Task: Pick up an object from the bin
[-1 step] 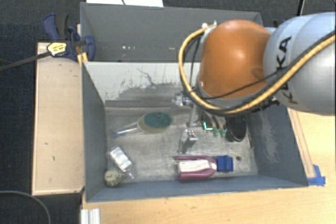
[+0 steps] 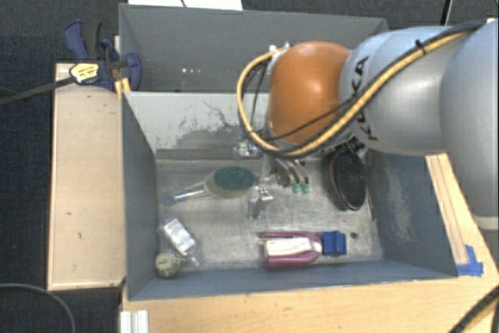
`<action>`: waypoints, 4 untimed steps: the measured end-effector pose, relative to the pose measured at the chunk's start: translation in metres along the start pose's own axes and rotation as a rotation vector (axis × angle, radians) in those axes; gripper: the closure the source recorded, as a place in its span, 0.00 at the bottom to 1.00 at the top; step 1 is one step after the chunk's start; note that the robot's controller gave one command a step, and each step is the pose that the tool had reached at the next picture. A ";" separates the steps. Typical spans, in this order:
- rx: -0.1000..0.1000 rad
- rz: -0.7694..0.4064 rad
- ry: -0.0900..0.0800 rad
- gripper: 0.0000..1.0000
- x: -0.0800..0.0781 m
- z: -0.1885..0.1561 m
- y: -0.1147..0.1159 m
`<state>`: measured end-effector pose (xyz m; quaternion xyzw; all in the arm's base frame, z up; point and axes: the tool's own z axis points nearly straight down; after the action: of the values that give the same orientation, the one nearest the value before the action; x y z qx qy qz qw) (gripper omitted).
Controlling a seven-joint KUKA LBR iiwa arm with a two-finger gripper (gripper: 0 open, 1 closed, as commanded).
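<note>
Several loose things: round dark-green scrubber on a clear plastic handle [image 2: 230,180], mid-floor; black oval disc [image 2: 348,180] near the right wall; purple-and-pink tube with a blue cap [image 2: 300,247] along the front; crumpled clear packet [image 2: 178,236] and small olive lump [image 2: 166,265] in the front left corner.
Container: grey metal bin [image 2: 405,218].
Gripper [image 2: 261,203]: low over the middle of the floor, just beside the scrubber's right edge, under the orange wrist cover.
Grip state: cannot tell whether it is open or closed; nothing shows in it.
Step in hand: probably the descent toward a grasp; nothing is lifted yet.
Likeliest target: the scrubber, being nearest.
Next move calls for: centring over the scrubber's head, closing on it, then lifting straight up.
</note>
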<state>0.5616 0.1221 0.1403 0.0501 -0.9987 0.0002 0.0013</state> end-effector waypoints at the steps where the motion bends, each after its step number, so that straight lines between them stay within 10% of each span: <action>1: -0.002 0.064 -0.002 0.00 -0.018 0.072 0.006; 2: -0.002 0.066 -0.003 1.00 -0.018 0.069 0.006; 3: -0.004 0.089 -0.013 1.00 -0.027 -0.057 0.035; 4: 0.002 -0.436 -0.013 1.00 0.001 -0.212 -0.001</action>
<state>0.5613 0.1208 0.3519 0.2651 -0.9642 0.0004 -0.0051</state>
